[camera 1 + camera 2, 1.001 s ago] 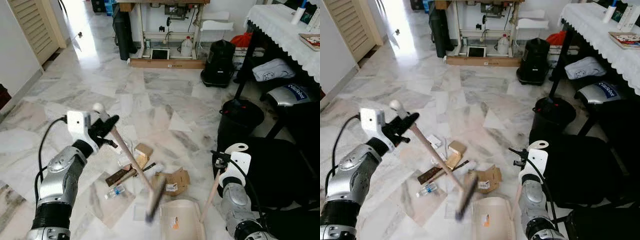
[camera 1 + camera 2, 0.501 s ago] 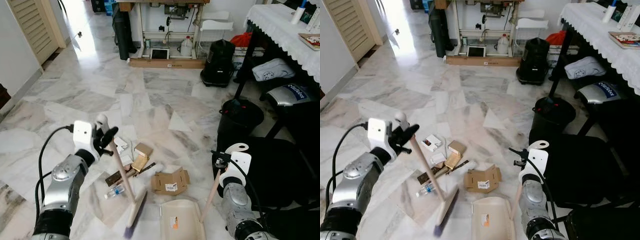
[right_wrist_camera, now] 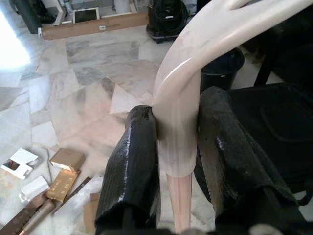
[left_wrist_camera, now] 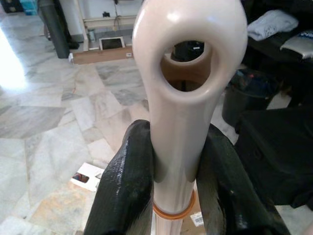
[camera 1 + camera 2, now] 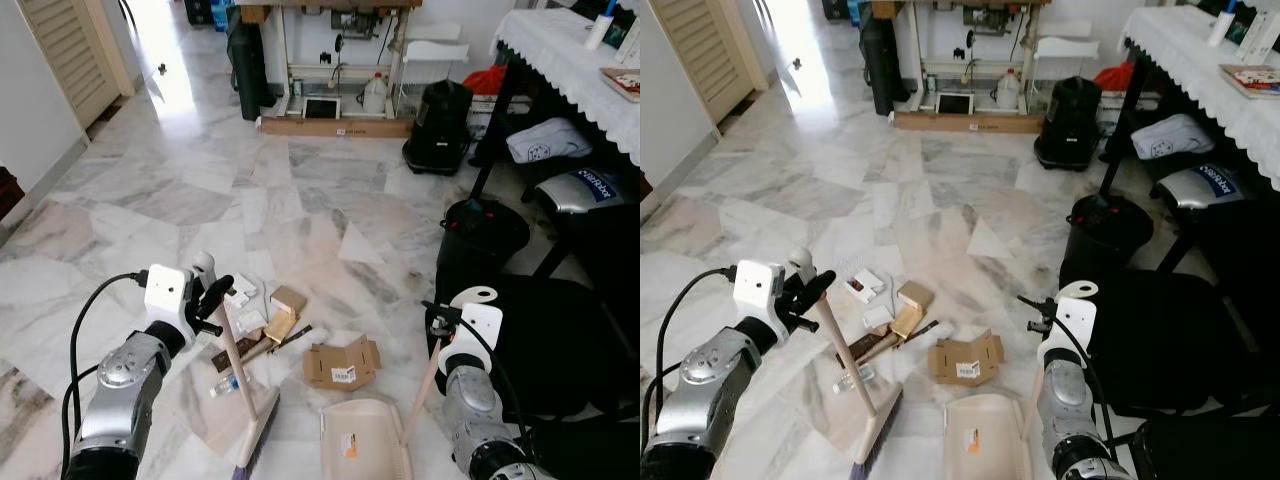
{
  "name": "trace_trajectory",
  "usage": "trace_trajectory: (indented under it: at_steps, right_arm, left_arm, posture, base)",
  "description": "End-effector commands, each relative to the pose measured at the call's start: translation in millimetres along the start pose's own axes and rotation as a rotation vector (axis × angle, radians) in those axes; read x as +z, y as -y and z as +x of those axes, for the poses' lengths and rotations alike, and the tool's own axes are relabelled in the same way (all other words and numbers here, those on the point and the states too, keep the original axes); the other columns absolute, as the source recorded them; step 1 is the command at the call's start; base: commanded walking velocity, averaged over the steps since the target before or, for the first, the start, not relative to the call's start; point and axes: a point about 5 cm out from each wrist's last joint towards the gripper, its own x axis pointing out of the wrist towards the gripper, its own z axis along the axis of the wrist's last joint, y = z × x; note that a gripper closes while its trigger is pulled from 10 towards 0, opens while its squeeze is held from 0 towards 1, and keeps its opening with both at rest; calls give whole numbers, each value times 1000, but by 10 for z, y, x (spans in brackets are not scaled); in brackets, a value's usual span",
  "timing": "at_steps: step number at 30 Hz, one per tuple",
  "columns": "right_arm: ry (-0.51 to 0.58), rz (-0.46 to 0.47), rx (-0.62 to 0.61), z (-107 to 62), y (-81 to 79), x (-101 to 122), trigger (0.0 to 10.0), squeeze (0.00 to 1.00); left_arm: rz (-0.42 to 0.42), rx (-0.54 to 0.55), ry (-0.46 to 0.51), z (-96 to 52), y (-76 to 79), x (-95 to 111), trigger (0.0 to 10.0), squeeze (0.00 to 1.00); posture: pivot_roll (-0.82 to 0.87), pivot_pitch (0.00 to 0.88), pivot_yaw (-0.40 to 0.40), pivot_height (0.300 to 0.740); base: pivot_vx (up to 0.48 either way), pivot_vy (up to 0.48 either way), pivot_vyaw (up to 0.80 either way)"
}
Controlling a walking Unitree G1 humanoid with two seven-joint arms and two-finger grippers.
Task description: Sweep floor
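My left gripper (image 5: 212, 298) is shut on the top of a cream broom handle (image 5: 235, 354), seen close in the left wrist view with a looped end (image 4: 188, 73). The broom head (image 5: 256, 437) rests on the marble floor at the lower left of the litter. My right gripper (image 5: 440, 322) is shut on the dustpan handle (image 3: 178, 125). The cream dustpan (image 5: 362, 442) sits on the floor just below a flattened cardboard box (image 5: 342, 364). Small boxes (image 5: 288, 299), a brown strip (image 5: 240, 352) and a clear bottle (image 5: 224, 384) lie scattered between broom and box.
A black bin (image 5: 482, 232) and a dark chair seat (image 5: 545, 330) stand on the right under a table with a white cloth (image 5: 575, 60). A black vacuum (image 5: 437, 125) and a long cardboard box (image 5: 335, 126) sit at the far wall. A door (image 5: 70, 50) is at far left.
The broom head has swung leftward across the floor, from beside the cardboard box to the lower left. My left gripper has dropped lower with the handle. The right arm and dustpan stay put.
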Motion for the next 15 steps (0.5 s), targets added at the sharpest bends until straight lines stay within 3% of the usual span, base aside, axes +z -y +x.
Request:
trace_trajectory:
  at_steps: [1,7,15]
  right_arm:
    - [-27,-13,3,-28,-2,-64,10000,0]
    - [-29,-14,-2,-34,7,-74,10000,0]
    - [-11,-44,-27,-44,41,-71,10000,0]
  left_arm:
    - [23,35,50,-8,-48,86,10000,0]
    - [71,144,139,-44,-145,207,10000,0]
    - [79,153,120,-47,-156,163,10000,0]
  posture:
    - [28,0,16,740]
    - [28,0,16,740]
    - [35,0,12,740]
  base:
    - [0,0,0]
    - [0,0,0]
    - [0,0,0]
